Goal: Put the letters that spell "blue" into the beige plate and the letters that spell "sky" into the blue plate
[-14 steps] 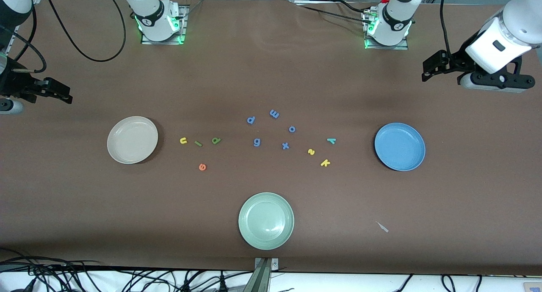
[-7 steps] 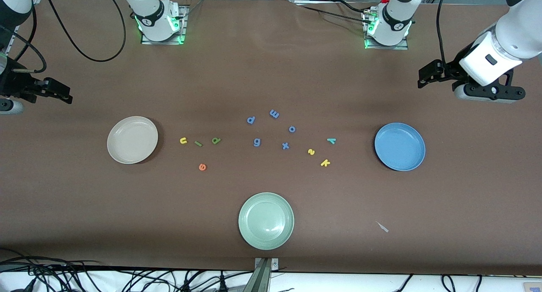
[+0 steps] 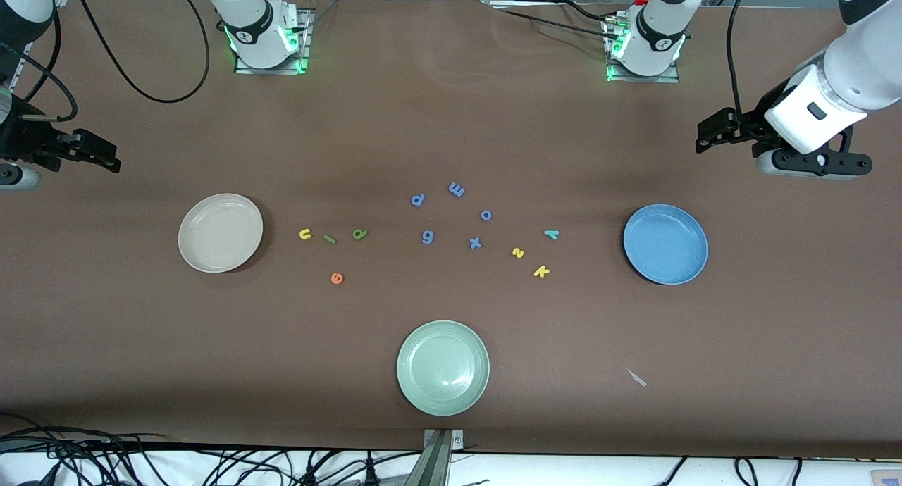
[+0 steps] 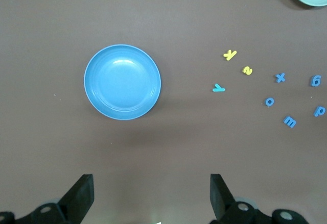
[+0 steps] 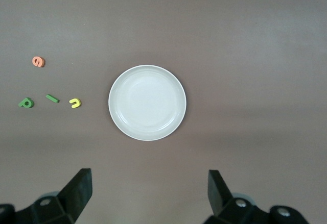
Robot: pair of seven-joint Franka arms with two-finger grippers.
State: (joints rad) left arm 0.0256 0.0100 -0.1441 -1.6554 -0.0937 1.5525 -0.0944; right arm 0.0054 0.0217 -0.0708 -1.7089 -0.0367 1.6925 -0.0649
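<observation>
The beige plate lies toward the right arm's end, with yellow u, green l, green b and orange e beside it. The blue plate lies toward the left arm's end, with teal y, yellow s and yellow k beside it. Both plates are empty. My left gripper hangs open over bare table, not far from the blue plate. Up in the air past the beige plate, my right gripper waits open.
Several all-blue letters lie scattered mid-table between the two letter groups. A pale green plate sits nearer the front camera. A small pale scrap lies near the front edge. Both arm bases stand along the back edge.
The left arm has swung, bringing its open gripper slightly closer to the blue plate. The right arm, plates and letters have not moved.
</observation>
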